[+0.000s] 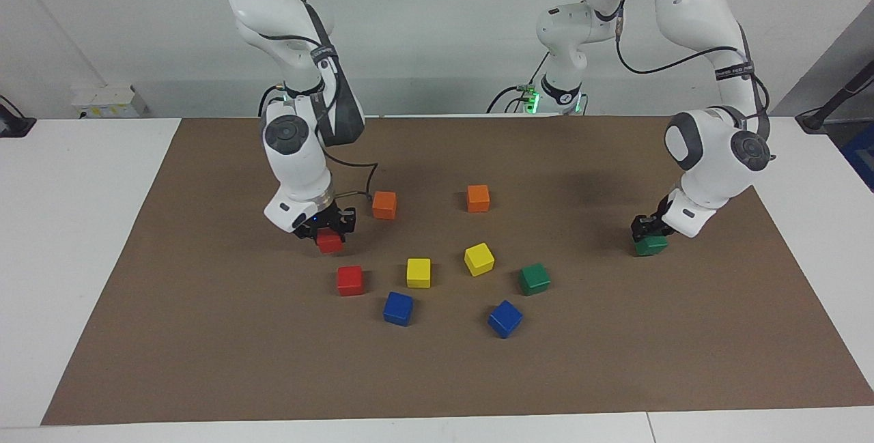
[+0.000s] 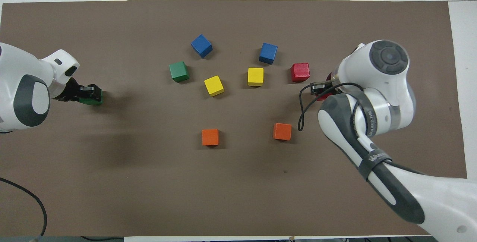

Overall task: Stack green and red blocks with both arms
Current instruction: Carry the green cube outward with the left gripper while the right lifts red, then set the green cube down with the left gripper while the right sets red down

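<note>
My right gripper (image 1: 326, 226) is shut on a red block (image 1: 330, 242), low over the brown mat and beside an orange cube. In the overhead view the right gripper (image 2: 321, 88) and its arm hide most of that red block (image 2: 325, 96). The second red block (image 1: 349, 280) (image 2: 300, 72) lies free on the mat, farther from the robots. My left gripper (image 1: 647, 230) (image 2: 88, 93) is shut on a green block (image 1: 651, 246) (image 2: 91, 100) at mat level toward the left arm's end. The second green block (image 1: 534, 278) (image 2: 179, 71) lies free among the middle cubes.
Two orange cubes (image 1: 384, 205) (image 1: 478, 198) lie nearer to the robots. Two yellow cubes (image 1: 418, 272) (image 1: 478, 259) lie between the free red and green blocks. Two blue cubes (image 1: 398, 308) (image 1: 504, 318) lie farthest out. All rest on the brown mat (image 1: 205, 334).
</note>
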